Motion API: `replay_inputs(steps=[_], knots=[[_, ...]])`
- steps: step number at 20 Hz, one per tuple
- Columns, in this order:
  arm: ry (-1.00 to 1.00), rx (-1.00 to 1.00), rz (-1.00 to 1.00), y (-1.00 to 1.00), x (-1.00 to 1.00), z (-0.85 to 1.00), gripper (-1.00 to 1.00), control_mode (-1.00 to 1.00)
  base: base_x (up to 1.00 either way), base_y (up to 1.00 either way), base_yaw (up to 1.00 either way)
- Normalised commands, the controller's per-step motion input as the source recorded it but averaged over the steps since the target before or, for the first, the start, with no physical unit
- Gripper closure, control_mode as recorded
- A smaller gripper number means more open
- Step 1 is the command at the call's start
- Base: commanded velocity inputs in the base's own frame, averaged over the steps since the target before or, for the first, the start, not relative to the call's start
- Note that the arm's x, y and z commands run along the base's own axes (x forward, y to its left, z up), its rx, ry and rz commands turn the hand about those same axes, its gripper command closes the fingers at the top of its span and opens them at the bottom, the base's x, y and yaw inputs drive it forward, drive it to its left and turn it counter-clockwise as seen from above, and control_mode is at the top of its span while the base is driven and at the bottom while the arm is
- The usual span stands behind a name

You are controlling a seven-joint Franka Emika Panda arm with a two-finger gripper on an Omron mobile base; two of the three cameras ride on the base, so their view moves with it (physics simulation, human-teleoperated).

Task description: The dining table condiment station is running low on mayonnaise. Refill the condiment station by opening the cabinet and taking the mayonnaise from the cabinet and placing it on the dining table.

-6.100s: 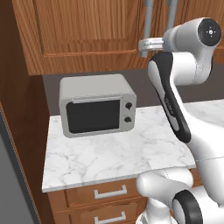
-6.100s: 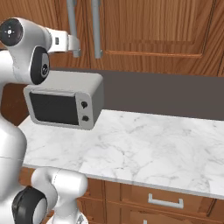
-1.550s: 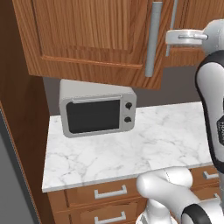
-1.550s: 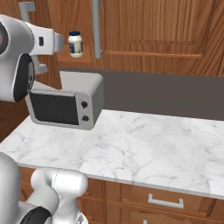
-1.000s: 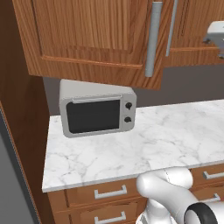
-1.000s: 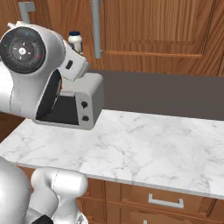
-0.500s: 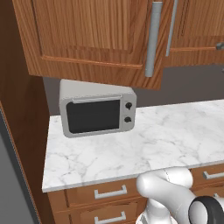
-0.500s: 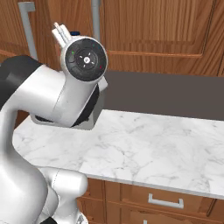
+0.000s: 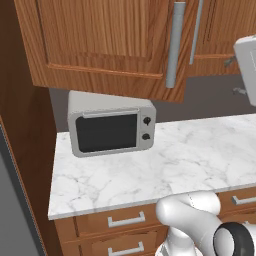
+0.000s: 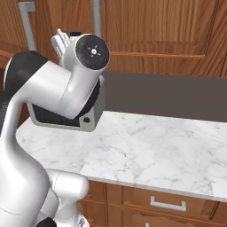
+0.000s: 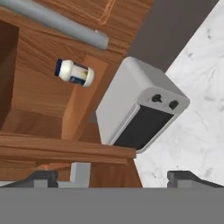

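Observation:
The mayonnaise (image 11: pixel 74 72), a small whitish jar with a dark lid, stands on the shelf inside the open cabinet (image 11: pixel 39 100); the rolled hand view shows it sideways. My gripper (image 11: pixel 114 178) is open, its fingertips (image 11: pixel 41 177) wide apart and well short of the jar, with nothing between them. In the right base view my arm (image 10: pixel 66 84) covers most of the jar, and just the dark lid (image 10: pixel 75 33) peeks above it. The cabinet's left door (image 9: pixel 100 40) hangs swung out, with its grey bar handle (image 9: pixel 175 45). The dining table is out of view.
A grey microwave (image 9: pixel 110 130) sits on the small marble counter (image 9: pixel 190 160) right under the cabinet. Wooden drawers (image 9: pixel 125 220) with short silver handles run below the counter. A dark wooden wall panel (image 9: pixel 20 150) bounds the left side.
My arm has swung across in front of the microwave and the jar in the right base view, and has drawn to the right edge of the left base view. The gripper has stayed open.

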Motion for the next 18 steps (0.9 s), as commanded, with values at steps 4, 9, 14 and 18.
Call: replay_inputs(steps=[4,9,14,18], knots=[[0.04,0.0,0.1,0.53,0.45,-0.17,-1.0,-1.0,0.0,0.0,0.0],[0.0,0.02,0.06,0.29,0.41,-0.01,-1.0,-1.0,0.0,0.0,0.0],[0.0,0.1,0.01,0.01,0.44,0.0,-1.0,-1.0,0.0,0.0,0.0],[0.0,0.13,0.0,0.0,0.42,0.0,-1.0,-1.0,0.0,0.0,0.0]])
